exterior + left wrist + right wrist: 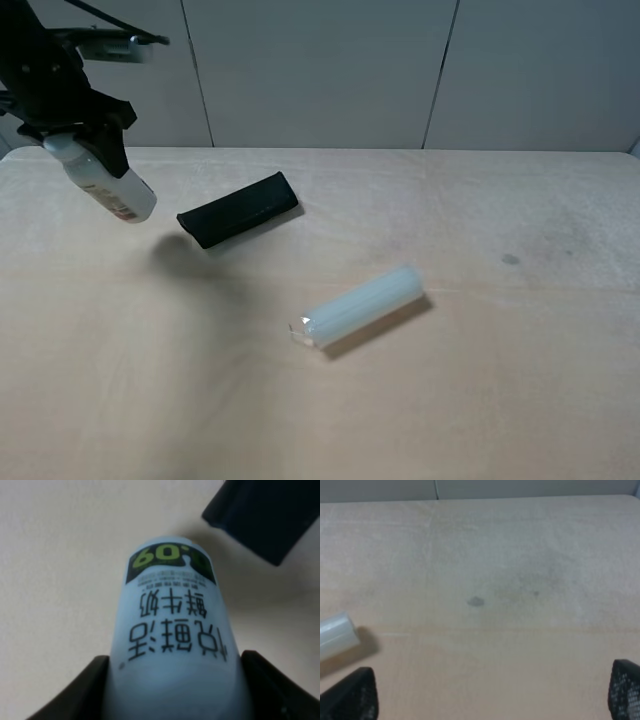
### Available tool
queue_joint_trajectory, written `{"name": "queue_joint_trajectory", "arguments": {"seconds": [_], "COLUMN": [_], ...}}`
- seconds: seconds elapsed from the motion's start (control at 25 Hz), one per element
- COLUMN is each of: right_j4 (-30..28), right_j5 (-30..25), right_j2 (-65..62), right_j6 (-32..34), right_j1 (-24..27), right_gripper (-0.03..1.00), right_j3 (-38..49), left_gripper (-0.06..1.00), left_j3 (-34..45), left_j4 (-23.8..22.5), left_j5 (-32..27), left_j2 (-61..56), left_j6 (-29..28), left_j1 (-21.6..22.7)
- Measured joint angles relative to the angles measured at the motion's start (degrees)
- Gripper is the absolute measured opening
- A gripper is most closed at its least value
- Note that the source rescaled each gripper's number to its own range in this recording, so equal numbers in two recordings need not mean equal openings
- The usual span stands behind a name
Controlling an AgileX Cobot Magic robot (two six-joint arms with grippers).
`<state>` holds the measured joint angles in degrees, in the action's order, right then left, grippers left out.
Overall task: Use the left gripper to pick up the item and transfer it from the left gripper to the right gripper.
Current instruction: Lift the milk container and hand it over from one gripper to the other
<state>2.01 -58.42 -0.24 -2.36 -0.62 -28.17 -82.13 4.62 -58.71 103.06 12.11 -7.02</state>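
The right hand (490, 695) lies outside the high view. Its own camera shows its two black fingertips (357, 692) spread wide apart with nothing between them, so it is released, over the bare right part of the bench (470, 410).

Nearest of the things on the bench is a translucent whitish cylinder (362, 305). It lies on its side about mid-bench, slanting from near-left to far-right. Its far-right end (335, 632) shows at the edge of the right wrist view. To its right and a little farther off is a small dark stain (510, 260) on the bench top.

Farther back and to the left, a flat black case (238, 208) lies on the bench, well apart from the cylinder and slanted the same way.

Farthest, at the far left, the left hand (85, 140) is clenched on the bottle (105, 182) and holds it in the air above the bench. A soft shadow (190, 255) falls on the bench beside the near-left end of the case. The bottle is tilted, with its cap end up in the hand and its base pointing down towards the near right. Red marks show on the label near the base. In the left wrist view the black fingers (82, 692) press both sides of the bottle (172, 640), and its label shows black characters and a green band. A corner of the black case (265, 515) lies beyond it.

Behind the bench stands a pale panelled wall (320, 70).
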Motion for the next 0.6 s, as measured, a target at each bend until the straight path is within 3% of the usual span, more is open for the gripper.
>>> {"name": "queue_joint_trajectory", "arguments": {"seconds": [0.32, 0.6], "right_j4": [0.0, 0.0], "right_j5": [0.0, 0.0], "right_j2": [0.0, 0.0], "right_j6": [0.0, 0.0], "right_j1": [0.0, 0.0], "right_gripper": [1.0, 1.0], "right_j3": [0.0, 0.0], "left_gripper": [0.02, 0.02], "left_j3": [-0.2, -0.2], "left_j4": [2.7, 8.3], "left_j5": [-2.7, -3.7], "left_j2": [-0.6, -0.6], "left_j6": [-0.2, 0.1], "left_j1": [0.0, 0.0]}}
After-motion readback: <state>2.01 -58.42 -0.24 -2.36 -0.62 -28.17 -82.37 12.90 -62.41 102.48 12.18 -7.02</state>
